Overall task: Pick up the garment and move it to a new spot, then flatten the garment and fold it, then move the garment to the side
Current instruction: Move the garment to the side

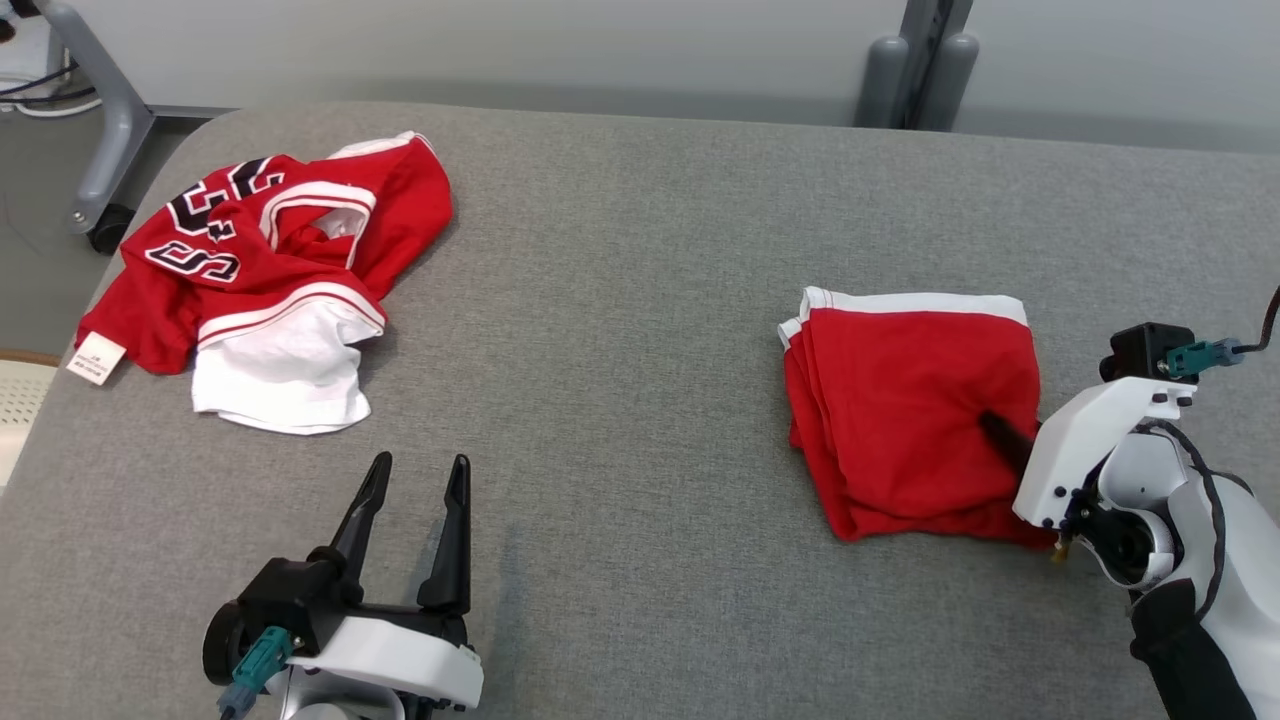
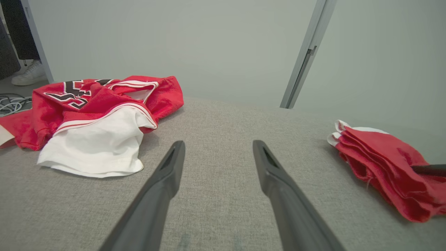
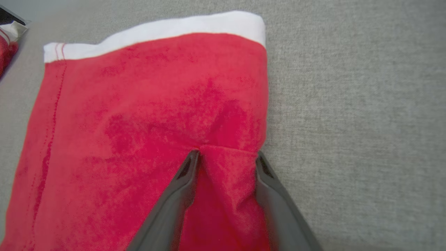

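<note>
Two garments on the counter (image 1: 640,300): crumpled jersey (image 1: 270,280), far left corner; folded garment (image 1: 900,400), right edge, pinched by the right claw (image 3: 226,156), likely for moving aside. Left claw (image 1: 420,462) wide.

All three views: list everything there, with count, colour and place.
table: one, grey, under everything
folded garment: one, red with white band, table's right
crumpled jersey: one, red and white, table's far left
wheeled stand: one, grey, beyond far left corner
post: one, grey, behind far edge
shoe: one, white, floor beyond jersey
left gripper: one, dark, open, near left
right gripper: one, dark, on folded garment, cloth ridge between fingers
</note>
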Tool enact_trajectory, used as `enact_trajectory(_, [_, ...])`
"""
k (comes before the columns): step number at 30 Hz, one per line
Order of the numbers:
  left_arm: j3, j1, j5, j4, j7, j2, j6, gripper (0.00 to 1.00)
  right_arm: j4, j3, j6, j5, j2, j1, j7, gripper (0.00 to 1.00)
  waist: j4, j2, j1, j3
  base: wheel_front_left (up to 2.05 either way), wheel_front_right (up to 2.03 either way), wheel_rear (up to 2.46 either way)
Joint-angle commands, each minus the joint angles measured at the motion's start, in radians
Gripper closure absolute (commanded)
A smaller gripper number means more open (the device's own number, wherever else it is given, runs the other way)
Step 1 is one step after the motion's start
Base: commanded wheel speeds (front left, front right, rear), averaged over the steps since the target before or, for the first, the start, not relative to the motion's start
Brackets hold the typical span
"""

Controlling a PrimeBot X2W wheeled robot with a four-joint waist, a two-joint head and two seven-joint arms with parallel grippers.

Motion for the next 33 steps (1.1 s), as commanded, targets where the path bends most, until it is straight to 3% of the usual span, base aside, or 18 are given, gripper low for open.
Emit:
enact_trajectory(1, [0.006, -0.015, 0.006, -0.003, -0.002, 0.003, -0.001, 0.0, 0.002, -0.001, 0.001, 0.009, -0.009, -0.012, -0.018, 1.0, -0.016, 0.0, 0.0, 0.012, 0.0, 0.0, 0.0])
enact_trajectory(5, [0.011, -0.027, 0.008, -0.019, -0.002, 0.003, -0.004, 0.0, 0.016, -0.001, 0.0, 0.02, -0.045, -0.046, -0.048, 1.0, -0.056, 0.0, 0.0, 0.039, 0.0, 0.0, 0.0])
enact_trajectory(10, [0.007, -0.036, 0.023, -0.045, -0.002, 0.003, -0.012, 0.0, 0.038, -0.014, 0.0, -0.008, -0.147, -0.107, -0.058, 1.0, -0.109, 0.0, 0.0, 0.081, 0.0, 0.0, 0.0])
enact_trajectory(19, [0.006, -0.075, 0.061, -0.075, -0.001, 0.013, -0.03, 0.0, 0.108, -0.052, 0.0, -0.186, -0.395, -0.222, -0.057, 1.0, -0.129, 0.0, 0.0, 0.161, 0.0, 0.0, 0.0])
enact_trajectory(22, [0.01, -0.074, 0.067, -0.071, -0.001, 0.017, -0.032, 0.0, 0.134, -0.056, 0.0, -0.242, -0.428, -0.245, -0.057, 1.0, -0.123, 0.0, 0.0, 0.171, 0.0, 0.0, 0.0])
enact_trajectory(28, [0.014, -0.062, 0.065, -0.074, -0.001, 0.016, -0.029, 0.0, 0.178, -0.074, 0.0, -0.303, -0.431, -0.279, -0.067, 1.0, -0.112, 0.0, 0.0, 0.183, 0.0, 0.0, 0.0])
enact_trajectory(29, [0.015, -0.061, 0.063, -0.076, -0.001, 0.015, -0.027, 0.0, 0.186, -0.078, 0.0, -0.318, -0.43, -0.285, -0.074, 0.79, -0.112, 0.0, 0.0, 0.185, 0.0, 0.0, 0.0])
enact_trajectory(30, [0.017, -0.059, 0.062, -0.077, -0.001, 0.014, -0.025, 0.0, 0.192, -0.084, 0.0, -0.337, -0.427, -0.291, -0.08, 0.22, -0.113, 0.0, 0.0, 0.187, 0.0, 0.0, 0.0])
enact_trajectory(31, [0.019, -0.056, 0.061, -0.078, -0.001, 0.014, -0.023, 0.0, 0.199, -0.089, 0.0, -0.361, -0.426, -0.297, -0.084, 0.0, -0.116, 0.0, 0.0, 0.189, 0.0, 0.0, 0.0])
enact_trajectory(33, [0.023, -0.055, 0.06, -0.079, -0.001, 0.013, -0.022, 0.0, 0.202, -0.09, 0.0, -0.408, -0.43, -0.308, -0.094, 0.0, -0.121, 0.0, 0.0, 0.191, 0.0, 0.0, 0.0])
